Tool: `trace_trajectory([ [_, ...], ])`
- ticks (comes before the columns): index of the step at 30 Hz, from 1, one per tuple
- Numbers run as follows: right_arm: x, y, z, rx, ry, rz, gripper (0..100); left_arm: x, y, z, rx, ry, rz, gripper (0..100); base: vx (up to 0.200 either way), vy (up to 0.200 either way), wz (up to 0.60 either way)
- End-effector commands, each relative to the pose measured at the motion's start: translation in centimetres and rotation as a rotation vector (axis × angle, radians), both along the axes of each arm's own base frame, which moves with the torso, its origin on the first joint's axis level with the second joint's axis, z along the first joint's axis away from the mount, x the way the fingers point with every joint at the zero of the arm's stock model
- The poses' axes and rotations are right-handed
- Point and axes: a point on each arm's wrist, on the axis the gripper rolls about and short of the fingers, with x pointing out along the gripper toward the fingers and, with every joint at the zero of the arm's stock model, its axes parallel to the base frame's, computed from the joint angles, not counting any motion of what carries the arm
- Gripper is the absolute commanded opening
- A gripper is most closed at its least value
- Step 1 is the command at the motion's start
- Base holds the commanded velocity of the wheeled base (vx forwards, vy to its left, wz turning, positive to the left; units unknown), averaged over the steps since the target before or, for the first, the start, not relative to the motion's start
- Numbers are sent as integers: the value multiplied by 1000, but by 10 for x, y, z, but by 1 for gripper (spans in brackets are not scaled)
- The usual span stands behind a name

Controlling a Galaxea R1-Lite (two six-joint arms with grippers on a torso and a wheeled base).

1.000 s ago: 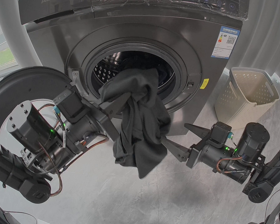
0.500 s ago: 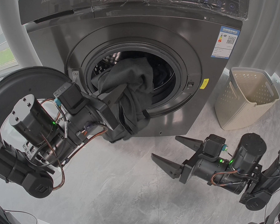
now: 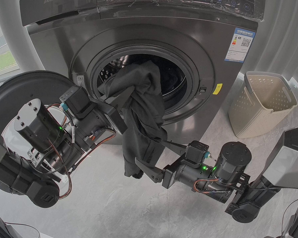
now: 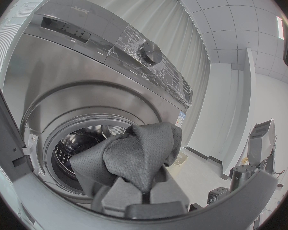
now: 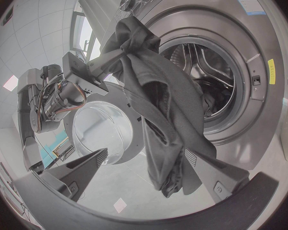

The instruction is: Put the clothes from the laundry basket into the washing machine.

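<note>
One dark garment [image 3: 145, 116] hangs from the left gripper [image 3: 127, 95], clamped shut on it at the mouth of the lone washing machine [image 3: 202, 43]. Its tail falls between the wide-spread fingers of the right gripper [image 3: 157, 157]. The head view takes in one laundry basket [image 3: 265, 103] beside the machine; the right wrist view, more dark cloth [image 5: 211, 101] in the drum [image 5: 195, 64].

Hanging dark garment [image 3: 145, 116] blocks left of washing machine [image 3: 188, 40] opening; right part free.
</note>
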Motion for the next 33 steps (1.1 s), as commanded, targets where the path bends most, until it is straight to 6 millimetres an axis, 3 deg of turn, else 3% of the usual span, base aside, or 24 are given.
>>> trace_trajectory([
  [1, 4, 11, 0, 23, -18, 21, 100, 0, -2, -1, -1, 1, -5, 0, 0, 0, 0],
  [10, -4, 26, 1, 93, 39, 80, 100, 1, -2, -2, 0, 9, -7, 0, 0, 0, 0],
  [17, 19, 33, -25, 55, 57, 41, 100, 1, -2, -2, -2, 6, -7, 0, 0, 0, 0],
  [22, 36, 23, -39, 11, 52, -11, 100, 1, -1, 0, -5, 1, -6, 0, 0, 0, 0],
  [28, 45, 25, -33, 37, 26, -23, 100, 0, -4, -2, -1, 6, -13, 0, 0, 0, 0],
  [33, 41, 32, -35, 35, 31, -1, 100, 0, -4, -1, -3, 4, -15, 0, 0, 0, 0],
])
